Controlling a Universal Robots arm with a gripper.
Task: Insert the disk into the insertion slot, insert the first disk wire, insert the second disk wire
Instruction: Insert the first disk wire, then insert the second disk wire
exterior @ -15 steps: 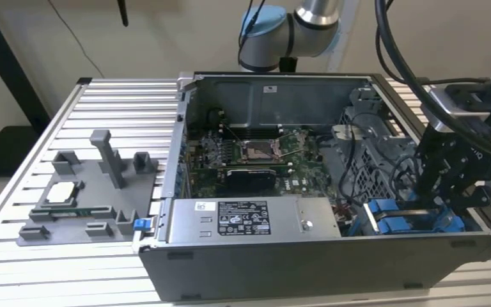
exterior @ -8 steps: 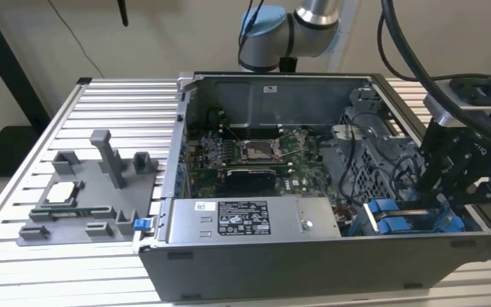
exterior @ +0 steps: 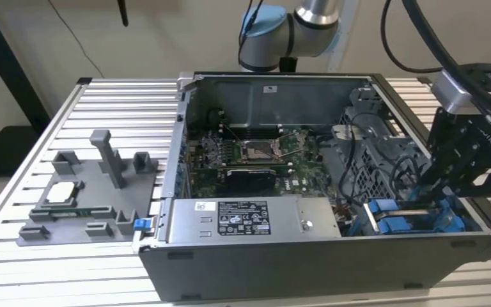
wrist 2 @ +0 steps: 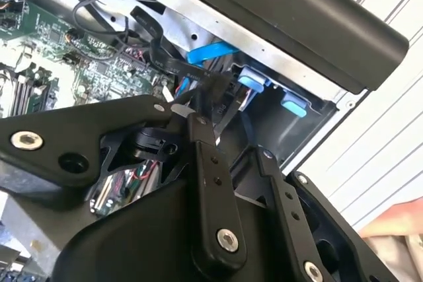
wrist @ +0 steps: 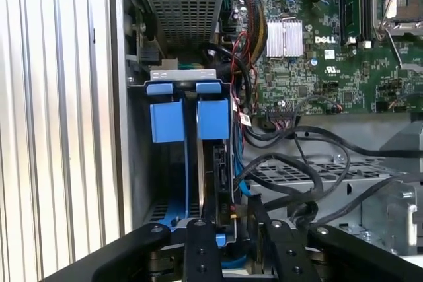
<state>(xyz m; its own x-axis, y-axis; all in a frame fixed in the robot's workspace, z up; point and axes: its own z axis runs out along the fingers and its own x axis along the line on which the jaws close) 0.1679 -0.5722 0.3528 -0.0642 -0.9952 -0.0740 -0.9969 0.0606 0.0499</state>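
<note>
— Mind the loose black wires (wrist: 294, 209) heaped just beside the insertion slot (exterior: 416, 217). Trouble?

— Likely: easy to snag, or to drag one in crooked. Note the disk (wrist: 223, 176) on edge in that slot, at the case's (exterior: 314, 268) corner toward the exterior view's right. Then the hand (exterior: 433, 182), just above; wide or narrow, impossible to tell.

one open computer case (exterior: 314, 262) sits on one slatted bench (exterior: 100, 96). inside the case are one green motherboard (exterior: 254, 153), one grey power-supply box (exterior: 245, 220) and one silver finned heatsink (wrist: 284, 37). two blue tabs (wrist: 166, 120) stand side by side. one grey fixture plate (exterior: 84, 198) lies beside the case. one robot arm (exterior: 305, 25) carries one tool (wrist: 231, 222).
</note>
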